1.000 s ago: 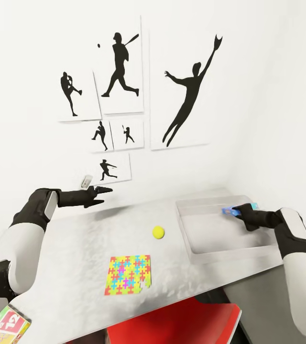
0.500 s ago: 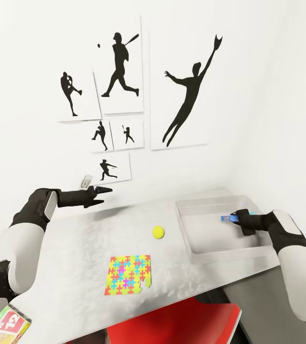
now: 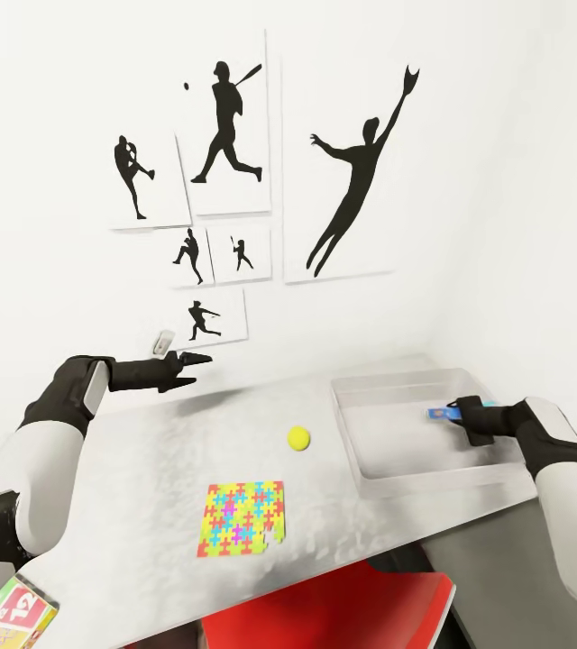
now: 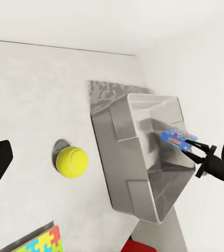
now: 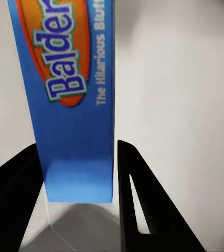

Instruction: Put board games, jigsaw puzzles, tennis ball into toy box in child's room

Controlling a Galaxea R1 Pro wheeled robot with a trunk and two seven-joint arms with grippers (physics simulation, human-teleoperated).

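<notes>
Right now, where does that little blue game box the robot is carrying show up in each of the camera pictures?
Head view: the blue game box sticks out from the right gripper, above the toy box.
Left wrist view: the blue game box hangs over the toy box, at the tips of the black fingers.
Right wrist view: the blue game box stands large between the two fingers.
Shared landmark: the toy box.

The blue board game (image 5: 75,100) bears an orange logo — the tennis ball (image 3: 298,438) yellow-green, the jigsaw puzzle (image 3: 241,530) multicoloured.
</notes>
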